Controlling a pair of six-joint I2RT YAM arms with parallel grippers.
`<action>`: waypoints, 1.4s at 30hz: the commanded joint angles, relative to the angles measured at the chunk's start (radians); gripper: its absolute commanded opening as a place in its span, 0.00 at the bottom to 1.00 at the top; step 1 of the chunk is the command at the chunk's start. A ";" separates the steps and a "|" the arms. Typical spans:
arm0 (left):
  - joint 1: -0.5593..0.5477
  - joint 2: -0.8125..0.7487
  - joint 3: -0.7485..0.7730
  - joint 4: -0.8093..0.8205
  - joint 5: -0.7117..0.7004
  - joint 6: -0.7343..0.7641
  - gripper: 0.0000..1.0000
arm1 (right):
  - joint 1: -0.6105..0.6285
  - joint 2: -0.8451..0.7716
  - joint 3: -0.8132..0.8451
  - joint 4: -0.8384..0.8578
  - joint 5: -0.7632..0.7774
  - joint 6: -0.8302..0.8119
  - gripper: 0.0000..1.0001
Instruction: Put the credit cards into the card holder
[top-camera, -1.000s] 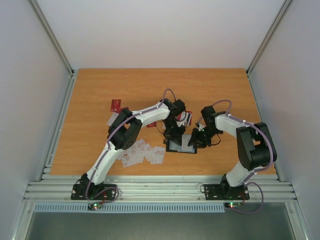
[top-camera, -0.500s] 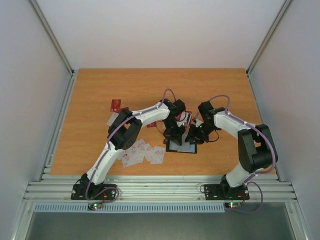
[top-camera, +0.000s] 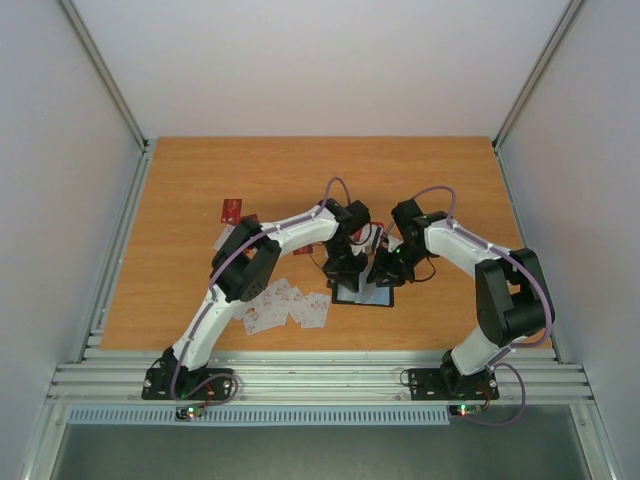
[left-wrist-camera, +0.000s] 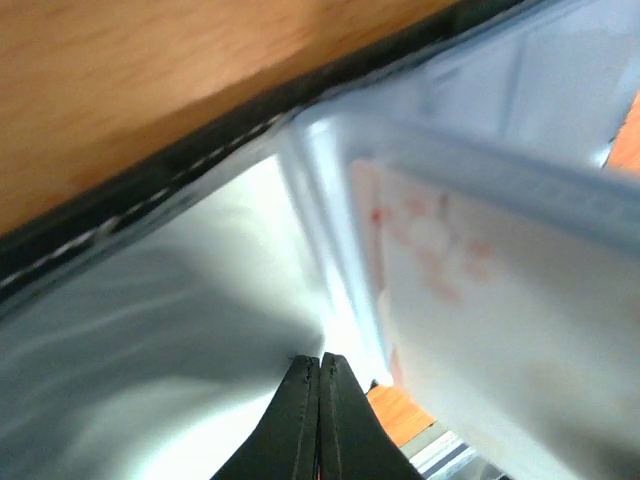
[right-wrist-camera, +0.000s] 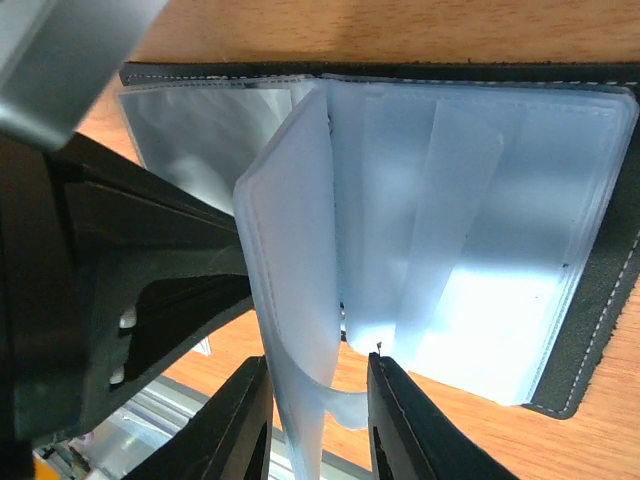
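The black card holder (top-camera: 375, 297) lies open on the table, its pale bluish sleeves (right-wrist-camera: 480, 250) facing up. My left gripper (top-camera: 347, 276) (left-wrist-camera: 320, 358) is shut, tips pressing down on a clear sleeve (left-wrist-camera: 180, 330) of the left half. Beside it a sleeve holds a white credit card with red marks (left-wrist-camera: 450, 270). My right gripper (top-camera: 383, 272) (right-wrist-camera: 318, 362) stands part open. One lifted sleeve page (right-wrist-camera: 295, 260) rises between its fingers and leans on the left finger (right-wrist-camera: 250, 410). Loose white credit cards (top-camera: 288, 305) lie left of the holder.
A red card (top-camera: 232, 210) lies at the back left, and more cards (top-camera: 372, 234) show between the two wrists. The two grippers sit very close together over the holder. The table's metal front rail (top-camera: 320, 380) runs under the arm bases.
My right gripper has moved a little up and left over the holder, toward the left gripper. The left gripper has stayed pressed on the holder.
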 joint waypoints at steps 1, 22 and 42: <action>0.027 -0.089 -0.059 -0.011 -0.056 -0.032 0.03 | 0.011 -0.024 0.032 -0.023 -0.007 0.010 0.28; 0.130 -0.344 -0.310 0.110 -0.051 -0.083 0.08 | 0.096 0.035 0.127 -0.015 -0.045 0.033 0.31; 0.173 -0.534 -0.485 0.238 -0.143 -0.127 0.13 | 0.136 0.157 0.219 0.007 -0.096 0.011 0.31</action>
